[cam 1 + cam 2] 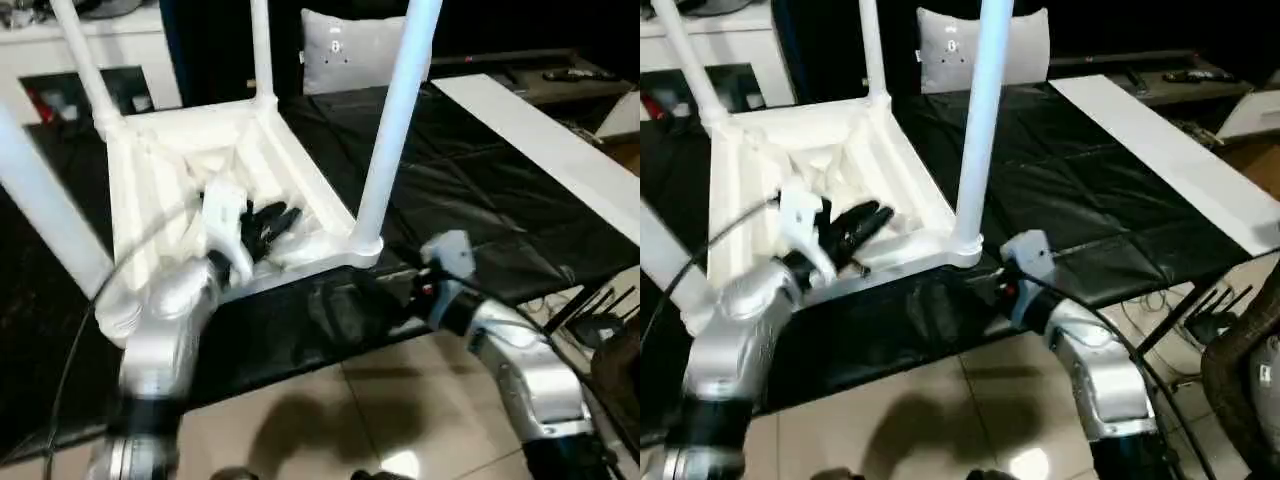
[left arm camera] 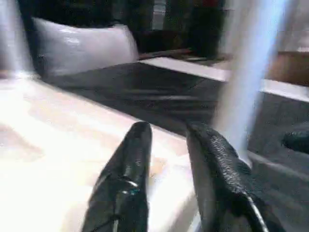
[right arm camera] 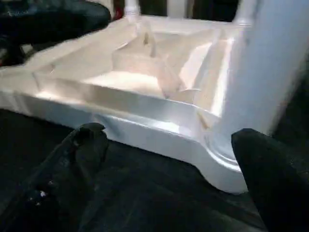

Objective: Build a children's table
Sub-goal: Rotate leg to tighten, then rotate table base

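Right gripper (image 3: 166, 159), jaws spread wide, sits just near of the upturned children's table (image 1: 290, 165); left gripper (image 1: 268, 225), jaws slightly parted, hovers over its ribbed underside.

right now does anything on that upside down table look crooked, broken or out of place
Nothing stands out. The children's table lies upside down on the black cover, and the legs in view stand seated in their corner sockets; the near leg rises straight. No cracks show on the ribbed underside. The left gripper hovers over it, the right gripper beside the near corner.
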Tool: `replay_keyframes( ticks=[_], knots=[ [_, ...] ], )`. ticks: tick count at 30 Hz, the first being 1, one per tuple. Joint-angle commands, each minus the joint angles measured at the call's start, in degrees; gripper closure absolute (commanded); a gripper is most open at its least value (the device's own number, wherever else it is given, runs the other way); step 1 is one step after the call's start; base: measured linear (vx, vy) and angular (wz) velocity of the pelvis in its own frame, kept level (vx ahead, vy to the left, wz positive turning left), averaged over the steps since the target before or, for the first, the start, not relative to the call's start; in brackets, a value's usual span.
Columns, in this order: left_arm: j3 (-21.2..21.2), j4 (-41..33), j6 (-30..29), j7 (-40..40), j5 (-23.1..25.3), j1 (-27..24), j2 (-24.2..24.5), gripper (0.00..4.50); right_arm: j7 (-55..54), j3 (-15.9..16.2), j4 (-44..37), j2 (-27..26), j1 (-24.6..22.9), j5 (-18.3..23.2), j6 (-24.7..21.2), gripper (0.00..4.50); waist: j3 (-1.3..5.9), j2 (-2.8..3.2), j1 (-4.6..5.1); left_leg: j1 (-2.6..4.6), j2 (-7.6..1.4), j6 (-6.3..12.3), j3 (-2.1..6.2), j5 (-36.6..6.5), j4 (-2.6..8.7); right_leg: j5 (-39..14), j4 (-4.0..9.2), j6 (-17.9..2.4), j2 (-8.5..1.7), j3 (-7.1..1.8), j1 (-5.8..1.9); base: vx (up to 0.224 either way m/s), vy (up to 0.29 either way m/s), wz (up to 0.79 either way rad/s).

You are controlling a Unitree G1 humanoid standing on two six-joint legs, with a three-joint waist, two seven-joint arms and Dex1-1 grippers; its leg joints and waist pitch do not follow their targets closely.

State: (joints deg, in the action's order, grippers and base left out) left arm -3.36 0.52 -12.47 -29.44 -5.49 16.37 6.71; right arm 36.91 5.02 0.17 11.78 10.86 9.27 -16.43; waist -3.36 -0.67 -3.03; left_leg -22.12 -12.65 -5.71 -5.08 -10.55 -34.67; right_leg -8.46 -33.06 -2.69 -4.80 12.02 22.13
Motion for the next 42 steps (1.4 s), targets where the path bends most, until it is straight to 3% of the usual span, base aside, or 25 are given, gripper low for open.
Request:
replay_keyframes(
  ticks=[1, 2, 4, 5, 6, 7, 8, 10, 11, 12, 13, 14, 15, 16, 17, 18, 19, 23, 24, 25, 28, 31, 32, 36, 42],
  knots=[
    [0.36, -3.22, -1.24, 4.02, 2.02, -0.36, -0.88, 2.94, -1.16, 0.73, -0.85, 0.29, 0.53, -1.63, 1.46, 0.00, 3.21, 2.18, 1.50, 0.33, -7.29, 7.17, 6.72, -26.14, 9.56, -13.41, -1.99, -4.97, -1.49, -3.50, -3.06, 0.020, -0.077, 0.60],
    [0.30, -3.11, -1.87, 6.80, 4.25, -0.91, -1.05, 2.77, -0.87, 1.08, -0.61, 0.56, 0.71, -1.69, 1.39, 0.00, 2.67, 1.39, 1.99, 1.90, -7.08, 9.58, 9.27, -30.30, 10.19, -14.90, -5.70, -9.58, -0.05, -5.41, -1.01, 0.037, -0.110, 0.63],
    [0.63, -4.10, -3.74, 9.96, 6.27, -2.28, -1.07, 2.69, -0.28, 1.68, -0.64, 1.26, 0.84, -1.76, 0.84, 0.00, 2.56, 0.36, 1.92, 0.08, -3.92, 10.29, 8.66, -28.16, 9.30, -15.39, -4.59, -12.99, -1.21, -7.47, -2.13, 0.010, -0.178, 0.69],
    [0.77, -4.40, -4.08, 10.57, 6.58, -2.79, -1.08, 2.52, 0.04, 1.92, -0.62, 1.58, 0.94, -1.83, 0.70, 0.00, 2.07, -2.55, -1.34, 3.23, 5.47, 3.61, -0.49, -14.16, -6.65, -47.85, 8.89, -7.42, -9.68, -5.80, 1.27, -0.035, -0.189, 0.70],
    [0.90, -4.98, -4.21, 10.91, 6.47, -3.43, -1.26, 2.41, -0.25, 2.11, -0.42, 1.83, 1.03, -2.52, 1.39, 0.00, 1.03, -3.66, -0.55, 1.82, 5.49, 3.27, -1.81, -9.55, -9.48, -56.45, 9.99, -0.28, -9.96, -4.70, 2.43, -0.037, -0.150, 0.38],
    [1.33, -6.03, -4.39, 11.43, 6.63, -4.31, -1.43, 2.41, -1.20, 1.97, 0.35, 1.82, 1.43, -3.51, 2.84, 0.00, 2.29, -3.21, -1.28, -2.84, 4.06, 2.64, -1.73, -8.41, -8.84, -52.08, 6.87, 13.31, -11.55, -4.91, -3.40, -0.037, -0.150, 0.38],
    [1.59, -7.05, -4.75, 11.83, 6.82, -4.98, -1.61, 2.24, -1.08, 1.89, 0.53, 1.79, 1.66, -3.33, 2.88, 0.00, 3.27, -3.92, -2.54, -3.43, 2.72, 5.53, -0.99, -10.86, -7.78, -39.61, 4.94, 15.87, -14.36, -7.40, -5.12, 0.009, -0.116, 0.31],
    [1.72, -8.69, -5.72, 12.90, 7.41, -6.11, -2.15, 2.24, -1.20, 1.56, 0.42, 1.46, 1.87, -2.65, 2.30, 0.00, 3.73, -2.51, -3.19, -3.31, 1.33, 6.86, 0.25, -10.15, -6.97, -29.66, 4.82, 10.01, -17.26, -8.22, -6.74, 0.000, -0.092, 0.63],
    [1.80, -9.32, -6.29, 13.13, 7.67, -6.71, -2.18, 2.12, -1.75, 1.62, 0.46, 1.41, 1.97, -3.02, 2.38, 0.00, 3.31, -1.17, -3.53, -2.97, 0.16, 7.51, 0.90, -5.09, -5.88, -19.74, 5.51, 0.85, -16.52, -4.91, -7.14, -0.034, -0.084, 0.60],
    [1.79, -9.81, -6.60, 13.67, 7.82, -7.28, -2.17, 2.03, -2.45, 1.45, 0.56, 1.18, 2.07, -2.85, 2.05, 0.00, 3.06, -0.72, -3.51, -2.39, -0.45, 7.92, 0.96, -2.95, -4.79, -18.69, 5.87, -1.34, -15.26, -2.83, -7.11, -0.019, -0.034, 0.27],
    [1.79, -9.85, -6.62, 13.70, 7.83, -7.31, -2.17, 2.03, -2.50, 1.44, 0.56, 1.16, 2.07, -2.83, 2.02, 0.00, 3.06, -0.72, -3.51, -2.39, -0.45, 7.92, 0.96, -2.95, -4.79, -18.69, 5.87, -1.34, -15.26, -2.83, -7.11, -0.037, -0.023, 0.52],
    [1.77, -10.72, -7.30, 13.87, 7.32, -8.83, -1.97, 1.93, -4.31, 1.39, 1.00, 0.94, 2.45, -3.15, 2.57, 0.00, 2.77, 0.88, -1.59, 2.51, -6.45, 7.89, 2.14, -3.73, 2.19, -14.82, 1.82, -2.24, -5.64, -2.72, -3.45, -0.029, 0.029, 0.22],
    [1.77, -10.95, -7.40, 13.66, 6.99, -9.36, -1.87, 1.93, -4.86, 1.39, 1.13, 0.85, 2.57, -3.31, 2.71, 0.00, 3.42, 1.40, -1.72, 3.73, -9.74, 8.22, 2.57, -7.01, 3.52, -7.33, -1.00, -1.89, -5.37, -4.77, -2.80, -0.046, 0.037, 0.33],
    [1.96, -11.25, -7.15, 12.99, 6.42, -9.92, -1.54, 1.86, -5.12, 1.36, 1.18, 0.71, 2.66, -3.36, 1.84, 0.00, 3.23, 0.51, -1.49, 4.12, -7.60, 6.05, 1.02, -9.24, 3.00, -4.32, -0.38, -3.30, -6.42, -6.92, -1.58, 0.000, 0.000, 0.00],
    [2.45, -12.34, -7.62, 10.09, 4.05, -10.94, -0.72, 1.68, -4.87, 1.55, 1.46, 0.78, 2.96, -3.56, 0.53, 0.00, 2.38, 0.31, -2.21, 3.68, -4.39, 1.91, -1.35, -14.37, 2.96, -9.55, 1.65, -5.83, -7.29, -8.21, -1.83, -0.028, 0.018, 0.24],
    [3.00, -13.08, -7.75, 7.53, 2.91, -11.68, 0.59, 1.63, -4.49, 1.43, 2.19, 0.83, 3.46, -3.37, -0.08, 0.00, 2.11, -0.27, -1.99, 3.05, -3.04, 1.29, -1.93, -16.30, 2.79, -14.54, 2.45, -6.19, -7.65, -8.63, -2.49, 0.000, 0.000, 0.00],
    [3.31, -13.49, -7.66, 5.44, 2.22, -12.22, 1.85, 1.59, -4.50, 0.96, 3.15, 0.74, 4.11, -3.13, 0.26, 0.00, 2.04, -0.30, -2.52, 3.09, -2.15, 1.65, -2.24, -17.80, 2.73, -26.61, 3.95, -4.40, -8.02, -8.93, -3.13, 0.000, 0.000, 0.00],
    [2.44, -14.67, -8.72, 1.10, 0.39, -14.02, 5.55, 1.32, -6.41, -1.55, 7.90, 0.61, 7.87, -2.91, 1.62, 0.00, 2.32, -0.31, -1.36, 3.16, -2.57, 2.41, -2.29, -16.77, 3.80, -28.21, 4.43, -2.45, -6.44, -8.57, -2.95, 0.000, 0.000, 0.00],
    [2.16, -15.59, -9.43, -1.10, -0.25, -15.33, 7.90, 1.20, -8.66, -3.00, 10.59, 0.93, 9.65, -3.49, 3.68, 0.00, 2.49, -0.39, -1.29, 3.32, -2.65, 2.15, -2.15, -16.98, 3.96, -26.74, 4.26, -2.89, -6.64, -8.60, -2.90, 0.000, 0.000, 0.00],
    [1.93, -16.10, -9.94, -2.23, -0.60, -16.08, 9.17, 1.17, -10.01, -3.82, 12.17, 1.17, 10.63, -3.88, 4.91, 0.00, 2.49, -0.56, -0.69, 2.54, -2.43, 2.36, -2.06, -16.56, 4.16, -26.40, 3.95, -3.18, -6.54, -8.51, -3.36, 0.000, 0.000, 0.00],
    [0.82, -16.96, -10.54, -4.17, -1.42, -17.84, 12.02, 0.88, -10.90, -4.72, 14.90, 2.85, 12.24, -4.26, 5.57, 0.00, 2.43, -0.64, -0.36, 3.06, -1.97, 3.23, -2.67, -15.13, 3.71, -26.14, 4.30, -3.82, -6.41, -8.86, -2.81, 0.000, 0.000, 0.00],
    [-2.93, -17.60, -10.20, -6.85, -3.66, -20.40, 15.90, 0.73, -12.25, -7.76, 18.34, 4.65, 13.51, -3.59, 6.77, 0.00, 2.92, -1.13, -0.54, 2.79, -2.21, 4.50, -2.84, -11.02, 3.63, -20.60, 3.41, -5.25, -6.18, -8.92, -2.99, 0.000, 0.000, 0.00],
    [-3.92, -17.77, -9.98, -7.36, -4.06, -20.97, 16.65, 0.55, -12.84, -8.48, 19.26, 5.10, 13.75, -3.71, 7.13, 0.00, 3.06, -0.78, -0.39, 2.35, -2.38, 4.99, -2.75, -8.54, 3.70, -16.67, 2.62, -6.52, -5.94, -8.84, -3.20, 0.000, 0.000, 0.00],
    [-6.68, -18.82, -10.38, -8.12, -6.61, -22.68, 18.08, 0.30, -17.25, -10.69, 22.79, 6.42, 13.11, -4.64, 8.36, 0.00, 3.46, -0.81, -0.95, 2.75, -2.36, 5.86, -3.38, -2.44, 3.28, -7.18, 1.27, -9.20, -5.53, -9.12, -2.73, 0.000, 0.000, 0.00],
    [-7.86, -19.03, -9.30, -7.50, -7.06, -23.45, 18.59, 0.04, -15.30, -9.40, 20.74, 6.12, 10.26, -4.51, 8.57, 0.00, 3.06, -1.32, -1.27, 2.48, -2.32, 5.58, -3.58, -7.13, 3.68, -12.66, 2.06, -7.94, -5.86, -9.37, -3.06, 0.000, 0.000, 0.00]
  ],
)
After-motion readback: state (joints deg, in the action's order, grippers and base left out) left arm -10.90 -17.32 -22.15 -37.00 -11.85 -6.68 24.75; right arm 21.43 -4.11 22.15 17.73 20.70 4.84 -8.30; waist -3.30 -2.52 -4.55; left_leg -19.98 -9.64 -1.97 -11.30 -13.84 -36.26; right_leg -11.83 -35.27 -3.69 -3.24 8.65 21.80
